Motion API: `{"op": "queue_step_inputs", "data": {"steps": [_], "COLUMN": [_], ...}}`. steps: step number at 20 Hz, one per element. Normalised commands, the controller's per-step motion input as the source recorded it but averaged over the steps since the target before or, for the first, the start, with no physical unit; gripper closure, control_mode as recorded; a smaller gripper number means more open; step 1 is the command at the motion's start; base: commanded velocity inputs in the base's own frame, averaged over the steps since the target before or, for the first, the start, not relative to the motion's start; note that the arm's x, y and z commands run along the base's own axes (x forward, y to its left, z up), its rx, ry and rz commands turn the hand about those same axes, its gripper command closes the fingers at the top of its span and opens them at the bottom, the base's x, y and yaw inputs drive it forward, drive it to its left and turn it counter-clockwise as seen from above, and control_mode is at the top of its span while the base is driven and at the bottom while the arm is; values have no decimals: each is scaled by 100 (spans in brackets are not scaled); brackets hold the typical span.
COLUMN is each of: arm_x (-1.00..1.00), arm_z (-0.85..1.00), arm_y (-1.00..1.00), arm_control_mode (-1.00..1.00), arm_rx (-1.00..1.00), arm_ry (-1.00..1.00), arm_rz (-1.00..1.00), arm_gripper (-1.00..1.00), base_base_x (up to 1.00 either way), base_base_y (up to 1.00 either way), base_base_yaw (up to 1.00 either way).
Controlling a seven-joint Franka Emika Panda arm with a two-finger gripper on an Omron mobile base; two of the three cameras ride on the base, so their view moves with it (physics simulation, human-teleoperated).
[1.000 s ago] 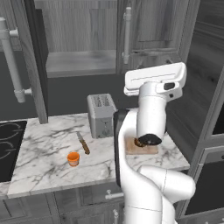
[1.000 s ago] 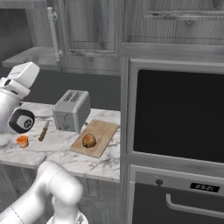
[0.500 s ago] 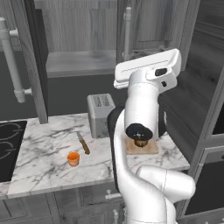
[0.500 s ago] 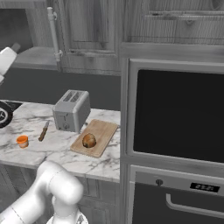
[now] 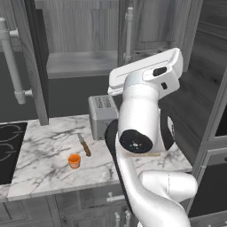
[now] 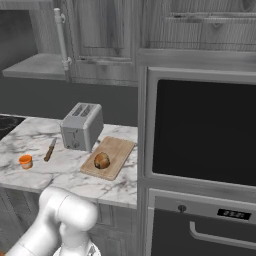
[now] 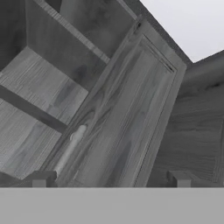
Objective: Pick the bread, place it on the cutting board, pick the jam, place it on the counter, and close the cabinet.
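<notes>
Right base view: the small round brown bread (image 6: 102,160) lies on the flat light-brown wooden cutting board (image 6: 119,151), toward its 7 o'clock corner. That board rests on the white grey-veined marble worktop (image 6: 60,170), just beside the silver two-slot toaster (image 6: 81,126) at its 9 o'clock. Farther toward 9 o'clock a brown-handled knife (image 6: 50,149) lies flat, and the small orange jam jar (image 6: 25,161) stands near it at the knife's 8 o'clock, apart from the blade. In the left base view the jam jar (image 5: 74,160) sits at 7 o'clock of the knife (image 5: 84,145), with the white arm covering most of the board.

Above the worktop the grey wood-grain wall cabinet (image 6: 102,40) stands open, its plain grey shelf (image 5: 82,63) bare; a door with a long silver bar handle (image 5: 12,57) hangs out at 9 o'clock. A black built-in oven (image 6: 205,131) fills the wall at 3 o'clock of the board.

Hand view: the claw (image 7: 110,178) faces a panelled cabinet door, its grey tips spread wide with nothing between them, and a silver handle (image 7: 70,147) at 11 o'clock.
</notes>
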Motion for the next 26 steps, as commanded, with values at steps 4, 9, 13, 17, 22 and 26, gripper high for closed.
{"op": "queue_step_inputs", "data": {"steps": [4, 9, 13, 17, 22, 26], "arm_x": [-32, -22, -16, -6, -7, 0], "arm_z": [-18, -15, -17, -19, -13, -7], "arm_y": [24, 14, 19, 17, 22, 33], "arm_control_mode": [-100, -100, -100, -100, -100, -100], "arm_rx": [0, 5, 6, 10, 9, 9], "arm_ry": [0, 0, -3, -6, -5, 0], "arm_rz": [0, 3, 5, 9, 12, 12], "arm_gripper": [-100, -100, -100, -100, -100, -100], "base_base_x": [0, 0, 0, 0, 0, 0], "base_base_y": [0, 0, 0, 0, 0, 0], "base_base_yaw": [0, 0, 0, 0, 0, 0]}}
